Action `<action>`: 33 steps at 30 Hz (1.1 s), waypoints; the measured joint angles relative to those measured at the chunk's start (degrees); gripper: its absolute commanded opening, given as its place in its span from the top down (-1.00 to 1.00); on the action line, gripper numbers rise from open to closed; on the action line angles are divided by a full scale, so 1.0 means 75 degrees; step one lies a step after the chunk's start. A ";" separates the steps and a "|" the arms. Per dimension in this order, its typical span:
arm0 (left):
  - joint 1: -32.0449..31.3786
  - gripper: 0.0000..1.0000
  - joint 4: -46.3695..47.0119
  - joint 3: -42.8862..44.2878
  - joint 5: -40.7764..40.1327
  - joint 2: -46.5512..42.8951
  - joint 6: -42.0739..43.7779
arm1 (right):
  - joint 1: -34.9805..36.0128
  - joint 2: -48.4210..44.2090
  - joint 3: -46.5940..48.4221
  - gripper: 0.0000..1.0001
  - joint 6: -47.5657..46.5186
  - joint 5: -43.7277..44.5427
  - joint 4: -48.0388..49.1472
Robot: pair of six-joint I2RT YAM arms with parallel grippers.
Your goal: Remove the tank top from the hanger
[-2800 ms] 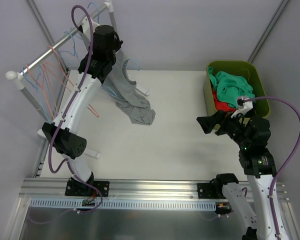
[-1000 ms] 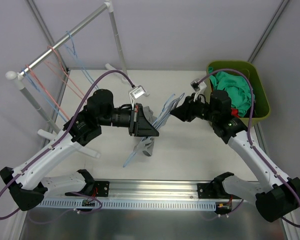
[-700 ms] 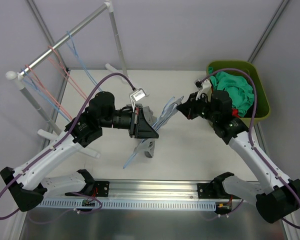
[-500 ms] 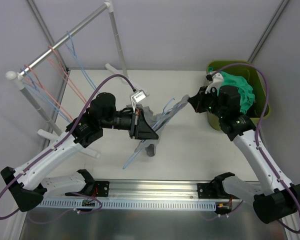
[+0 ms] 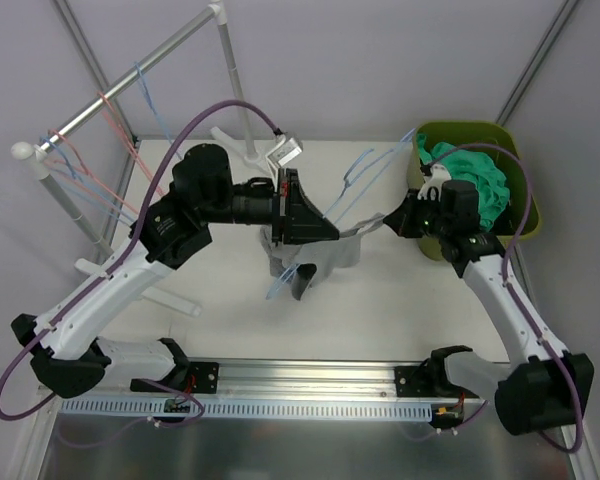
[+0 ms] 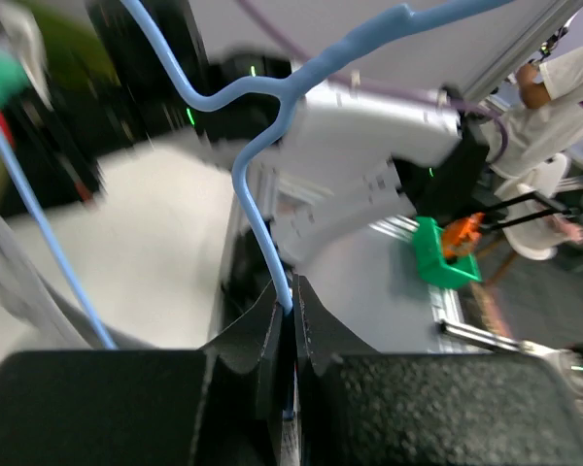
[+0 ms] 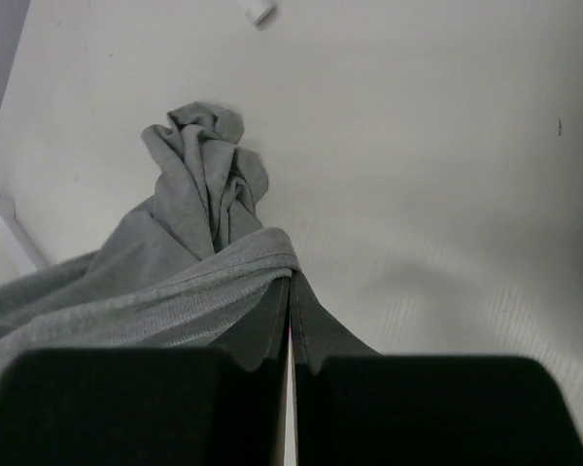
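**Limp cloth in one grip, stiff wire in the other**

Top external view: the soft grey ribbed tank top (image 5: pixel 320 262) is held above the middle of the white table (image 5: pixel 220 300), drawn out sideways between the two arms. The left gripper (image 5: pixel 315 228) holds the thin light-blue plastic hanger (image 5: pixel 365 168), whose ends poke out above and below the cloth. The right gripper (image 5: pixel 388 222) has the cloth's edge on the side toward the olive-green plastic bin (image 5: pixel 525 190). Whether the low bunched end touches the table, I cannot tell.

Left wrist view: the fingers (image 6: pixel 248 340) are pressed together on the hanger's rod, just under a bend. The hanger looks light, rigid and smooth. It will likely keep its shape under pull, but could swivel in so narrow a pinch. A hold close to a bend seems safest.

Right wrist view: the fingers (image 7: pixel 257 335) are clamped on a doubled fold of the grey knit, and the rest trails away in a twisted bunch. The fabric looks light, limp and stretchy. It will probably give before it slides, and a strap may catch on the hanger's shoulder. A thick folded edge, as taken here, should hold better than a single layer.
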 measured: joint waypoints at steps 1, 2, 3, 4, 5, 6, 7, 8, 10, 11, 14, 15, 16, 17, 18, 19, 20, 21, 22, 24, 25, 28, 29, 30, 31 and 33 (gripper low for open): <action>-0.0122 1.00 0.0070 0.0507 -0.0052 0.0256 0.0332 | -0.0012 -0.0370 -0.0306 0.99 0.0073 -0.0061 -0.0055; -0.0291 1.00 0.0192 0.0930 -0.0224 0.0469 0.0664 | -0.0017 -0.0816 -0.0542 0.99 0.0128 -0.0093 -0.0108; -0.0460 1.00 0.0350 0.1259 -0.0382 0.0647 0.1081 | -0.0026 -0.1311 -0.0697 0.99 0.0146 -0.0105 -0.0160; -0.0597 1.00 0.0458 0.1495 -0.0525 0.0775 0.1440 | -0.0032 -0.1664 -0.0726 0.99 0.0140 -0.0102 -0.0224; -0.0749 1.00 0.0737 0.1708 -0.0717 0.0918 0.1900 | -0.0038 -0.2069 -0.0720 0.99 0.0134 -0.0108 -0.0254; -0.0860 1.00 0.1154 0.1821 -0.0903 0.1040 0.2343 | -0.0044 -0.2428 -0.0688 0.99 0.0125 -0.0114 -0.0274; -0.0935 1.00 0.1606 0.1859 -0.1075 0.1160 0.2879 | -0.0044 -0.2725 -0.0667 0.99 0.0111 -0.0140 -0.0323; -0.0976 1.00 0.2165 0.1827 -0.1311 0.1285 0.3404 | -0.0047 -0.3022 -0.0662 0.99 0.0105 -0.0201 -0.0393; -0.0979 1.00 0.3719 0.1545 -0.1923 0.1582 0.4374 | -0.0052 -0.3424 -0.0659 1.00 0.0108 -0.0358 -0.0571; -0.0976 1.00 0.4532 0.1390 -0.2296 0.1789 0.4803 | -0.0052 -0.3570 -0.0664 0.99 0.0111 -0.0425 -0.0676; -0.0970 1.00 0.5942 0.1381 -0.3398 0.2547 0.5566 | -0.0052 -0.3858 -0.0740 0.99 0.0143 -0.0589 -0.0898; -0.0970 1.00 0.5916 0.1574 -0.3692 0.2821 0.5668 | -0.0052 -0.3923 -0.0799 0.99 0.0154 -0.0647 -0.0965; -0.0968 1.00 0.5791 0.1775 -0.3946 0.3042 0.5700 | -0.0052 -0.3937 -0.0860 0.99 0.0175 -0.0714 -0.1000; -0.0962 1.00 0.5700 0.1859 -0.4127 0.3153 0.5703 | -0.0052 -0.3908 -0.0930 0.99 0.0201 -0.0764 -0.1026; -0.0959 1.00 0.5604 0.1848 -0.4223 0.3171 0.5700 | -0.0052 -0.3870 -0.0997 0.96 0.0230 -0.0810 -0.1026; -0.0950 1.00 0.5636 0.1772 -0.4234 0.3136 0.5694 | -0.0050 -0.3780 -0.1093 0.81 0.0286 -0.0898 -0.1017; -0.0950 1.00 0.5662 0.1652 -0.4226 0.3037 0.5680 | -0.0032 -0.3649 -0.1174 0.18 0.0370 -0.1003 -0.1011; -0.0950 1.00 0.5651 0.1527 -0.4246 0.2900 0.5601 | 0.0006 -0.3506 -0.1236 -0.34 0.0478 -0.1078 -0.1000; -0.0950 1.00 0.5604 0.1434 -0.4331 0.2757 0.5488 | 0.0087 -0.3334 -0.1265 -0.88 0.0548 -0.1113 -0.0997; -0.0973 1.00 0.5359 0.1221 -0.4765 0.2369 0.4937 | 0.0367 -0.2903 -0.1276 -0.99 0.0580 -0.1090 -0.0927; -0.0973 1.00 0.5295 0.1058 -0.5018 0.2159 0.4651 | 0.0551 -0.2722 -0.1276 -0.99 0.0580 -0.1035 -0.0903; -0.0979 1.00 0.5094 0.0029 -0.6097 0.1119 0.3264 | 0.0909 -0.2396 -0.1276 -0.99 0.0629 -0.0933 -0.0836; -0.0979 1.00 0.5010 -0.0321 -0.6478 0.0769 0.2728 | 0.0953 -0.2340 -0.1276 -0.99 0.0650 -0.0918 -0.0796; -0.0979 1.00 0.4829 -0.0606 -0.6843 0.0458 0.2162 | 0.0985 -0.2282 -0.1276 -0.99 0.0676 -0.0889 -0.0729; -0.0979 1.00 0.4637 -0.0810 -0.7192 0.0227 0.1644 | 0.1000 -0.2235 -0.1276 -0.99 0.0702 -0.0871 -0.0667; -0.0985 1.00 0.4252 -0.1023 -0.7810 -0.0023 0.0781 | 0.1005 -0.2157 -0.1276 -0.99 0.0758 -0.0842 -0.0565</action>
